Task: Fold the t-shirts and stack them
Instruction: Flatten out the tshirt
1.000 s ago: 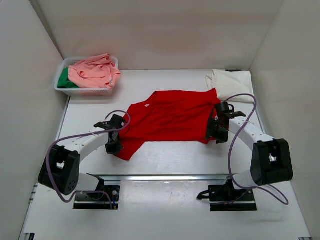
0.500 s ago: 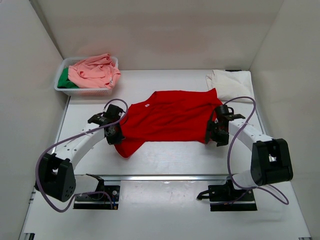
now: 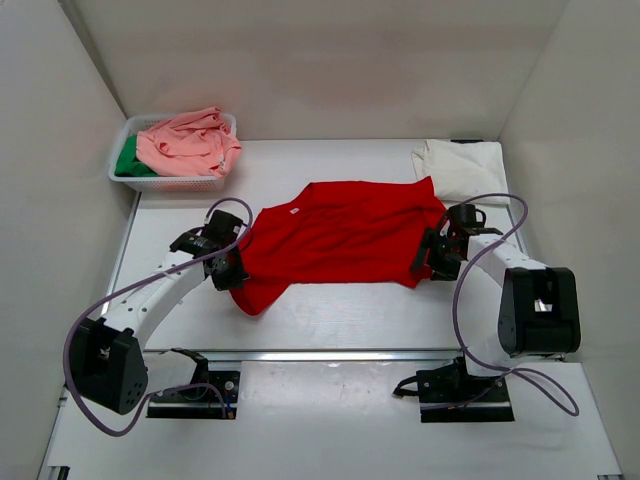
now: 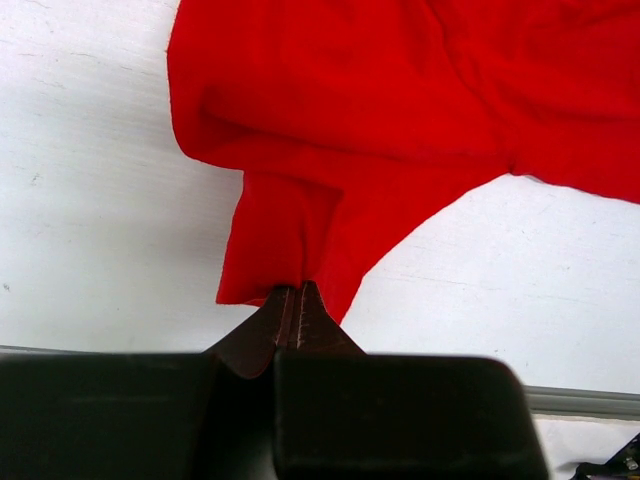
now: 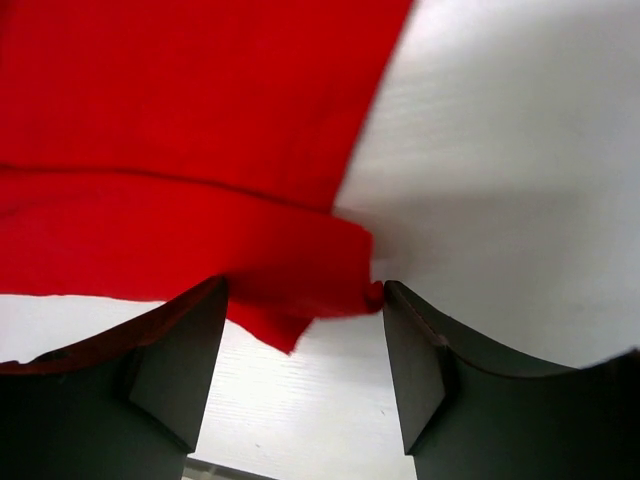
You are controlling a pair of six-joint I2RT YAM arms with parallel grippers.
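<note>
the red t-shirt (image 3: 340, 235) lies spread across the middle of the table (image 3: 340, 320), front up and a bit rumpled, with its lower left corner drawn out toward the near edge. over the last second the left arm has swung outward and stretched, carrying the left gripper (image 4: 297, 303) slightly up and away along the shirt's left side; its jaws are pressed together on a small point of red cloth at that corner, so the hold looks firm. the right arm has shifted only a little, drawing its elbow in. the right gripper (image 5: 305, 292) sits at the shirt's right edge with its jaws spread, and a folded lip of red cloth lies between them without being pinched. this suggests one side is secured and the other is not yet, so the lift or fold probably cannot start until the right side closes. the cream t-shirt (image 3: 460, 168) rests flat at the far right corner, right up against the red one. the pink t-shirt (image 3: 190, 145) and green t-shirt (image 3: 128, 160) are heaped in the basket (image 3: 170, 182) at the far left, so most of the task seems to remain.
</note>
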